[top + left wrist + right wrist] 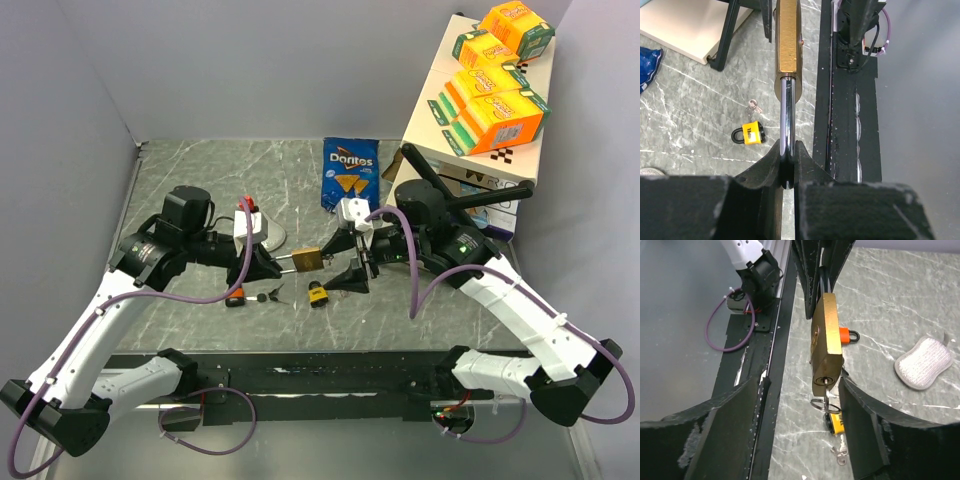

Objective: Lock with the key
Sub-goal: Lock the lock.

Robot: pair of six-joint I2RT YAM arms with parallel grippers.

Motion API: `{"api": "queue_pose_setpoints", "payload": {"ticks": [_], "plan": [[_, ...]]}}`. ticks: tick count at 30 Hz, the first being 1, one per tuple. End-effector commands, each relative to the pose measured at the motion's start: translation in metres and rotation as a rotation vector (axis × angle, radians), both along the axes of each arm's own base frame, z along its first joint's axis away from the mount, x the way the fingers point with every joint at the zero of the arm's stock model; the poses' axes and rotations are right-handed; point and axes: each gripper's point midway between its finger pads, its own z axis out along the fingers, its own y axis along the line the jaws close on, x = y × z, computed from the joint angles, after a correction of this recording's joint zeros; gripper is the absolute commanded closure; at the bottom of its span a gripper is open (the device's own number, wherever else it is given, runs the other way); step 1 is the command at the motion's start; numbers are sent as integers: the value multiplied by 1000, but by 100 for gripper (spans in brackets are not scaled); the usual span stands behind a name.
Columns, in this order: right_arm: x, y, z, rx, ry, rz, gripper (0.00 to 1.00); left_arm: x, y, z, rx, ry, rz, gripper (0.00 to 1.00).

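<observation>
A large brass padlock (307,259) hangs in the air between the two arms. My left gripper (262,262) is shut on its steel shackle (786,127); the brass body (787,35) points away from the left wrist camera. In the right wrist view the padlock (826,342) shows its keyhole end, with a key and key ring (826,399) stuck in the keyhole. My right gripper (350,262) is open, its jaws either side of the lock's key end; the right finger (865,430) is close to the key ring.
A small yellow padlock (318,294) with keys (754,106) lies on the marble table below. An orange padlock (236,297) and loose keys (266,296) lie left of it. A grey sponge (924,362), a Doritos bag (350,172) and stacked boxes (490,90) stand behind.
</observation>
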Motion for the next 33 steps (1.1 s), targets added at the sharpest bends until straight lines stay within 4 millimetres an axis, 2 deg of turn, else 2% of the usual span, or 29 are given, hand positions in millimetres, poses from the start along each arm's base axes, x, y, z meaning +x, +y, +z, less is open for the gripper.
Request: {"api": "queue_pose_setpoints", "payload": {"ticks": [1,6,10,14,19,22,28,32,33], "plan": [[1,2,12,25,-27,13,28,-10,-5,33,-97,-109,-82,99],[7,8,18,49,-17,13,35,-10,-6,34,-98,-108,-89,99],[6,13,16,39,-9,33,41,-9,-7,34,-101,-107,-92,99],[7,17,14,27,-4,42,42,-10,-8,33,-103,-102,-102,99],[8,19,16,27,-5,54,54,-10,-9,31,-100,-92,-108,99],[6,20,15,23,-11,70,56,-8,-10,31,-98,-90,-105,99],[3,23,9,4,-41,98,74,-5,-13,34,-110,-79,-102,99],[1,26,8,2,-27,112,82,-2,-16,40,-134,-68,-95,99],[0,27,9,5,-19,120,87,-3,-17,41,-141,-52,-89,99]]}}
